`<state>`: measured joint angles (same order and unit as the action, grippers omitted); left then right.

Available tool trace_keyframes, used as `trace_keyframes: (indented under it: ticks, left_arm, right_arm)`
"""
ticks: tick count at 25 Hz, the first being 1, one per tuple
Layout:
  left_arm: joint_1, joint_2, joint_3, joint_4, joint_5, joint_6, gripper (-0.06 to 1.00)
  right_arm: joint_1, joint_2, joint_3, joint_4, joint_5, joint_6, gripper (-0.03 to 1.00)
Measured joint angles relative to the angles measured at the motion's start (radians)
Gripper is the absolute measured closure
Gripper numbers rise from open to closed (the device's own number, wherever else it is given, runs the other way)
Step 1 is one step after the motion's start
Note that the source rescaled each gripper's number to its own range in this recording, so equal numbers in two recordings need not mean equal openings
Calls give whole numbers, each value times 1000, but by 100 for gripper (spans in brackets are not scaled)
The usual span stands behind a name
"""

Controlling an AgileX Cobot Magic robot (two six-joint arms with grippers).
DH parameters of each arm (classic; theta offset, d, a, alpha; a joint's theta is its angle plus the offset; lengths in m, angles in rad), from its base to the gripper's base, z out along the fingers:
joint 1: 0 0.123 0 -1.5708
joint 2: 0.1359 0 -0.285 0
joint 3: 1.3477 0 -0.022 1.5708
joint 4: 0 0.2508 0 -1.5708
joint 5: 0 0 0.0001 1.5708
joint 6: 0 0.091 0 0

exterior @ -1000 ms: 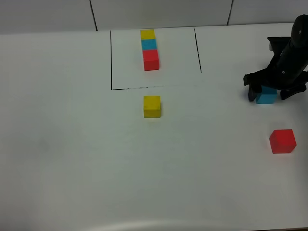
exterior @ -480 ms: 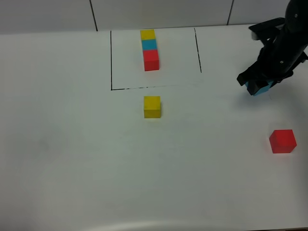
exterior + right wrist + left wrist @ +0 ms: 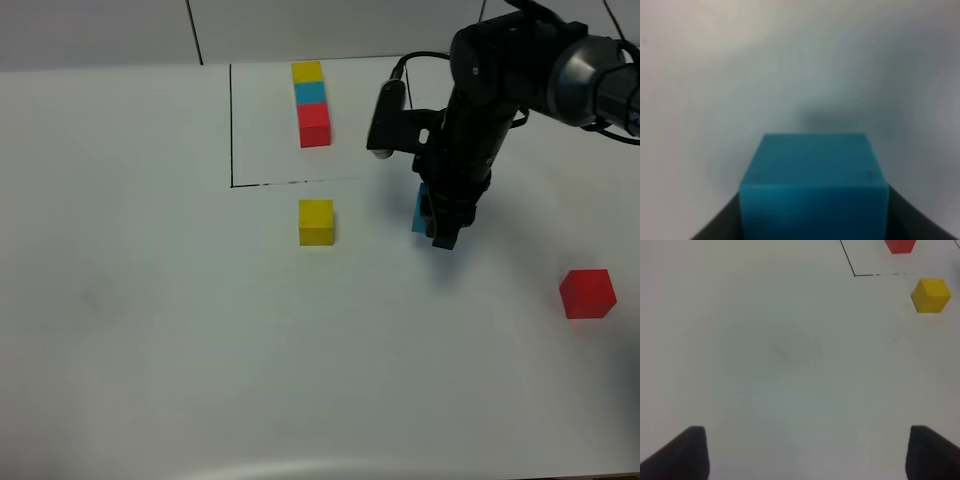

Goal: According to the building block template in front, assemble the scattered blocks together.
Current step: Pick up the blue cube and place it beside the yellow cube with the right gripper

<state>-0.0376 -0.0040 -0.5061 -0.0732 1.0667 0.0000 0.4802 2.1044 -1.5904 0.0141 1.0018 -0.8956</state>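
The template [image 3: 312, 102] is a yellow, cyan and red row inside a black-lined rectangle at the back of the table. A loose yellow block [image 3: 316, 221] [image 3: 930, 295] sits just in front of that outline. My right gripper [image 3: 435, 215] hangs above the table to the right of the yellow block, shut on the cyan-blue block [image 3: 421, 209] [image 3: 814, 182]; its shadow shows on the table beneath. The red block [image 3: 587, 293] lies far right. My left gripper [image 3: 802, 452] is open over bare table, and the exterior high view does not show it.
The black outline's front edge [image 3: 300, 182] runs between the template and the yellow block. The white table [image 3: 200, 330] stretches wide at front and left. A grey wall lies behind the table's far edge.
My right gripper closed on the cyan-blue block at the far right, lifted it and carried it left toward the yellow block. The other blocks stayed put.
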Motion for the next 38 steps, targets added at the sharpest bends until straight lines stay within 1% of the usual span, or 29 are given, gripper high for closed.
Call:
trace_keyframes:
  ticks: [3,7,10,13,19,23,30,38]
  left_arm:
    - [0,0,0,0,0,0,12]
    - [0,0,0,0,0,0,12]
    - [0,0,0,0,0,0,12]
    - [0,0,0,0,0,0,12]
    - [0,0,0,0,0,0,12]
    - [0,0,0,0,0,0,12]
    - [0,0,0,0,0,0,12]
    - [0,0,0,0,0,0,12]
  right_arm:
    - [35,52,-58,-4,18,-39,95]
    - [74,139,-192,-4,70,-52,95]
    - [84,197,-276,-3,103,-57,95]
    - [84,242,-322,-6,127,-59,95]
    - [84,280,-347,-8,130,-77,95]
    - [84,306,-385,-8,144,-75,95]
    - [86,320,-392,-6,144,-59,95]
    - [113,326,-397,-7,116,-31,95]
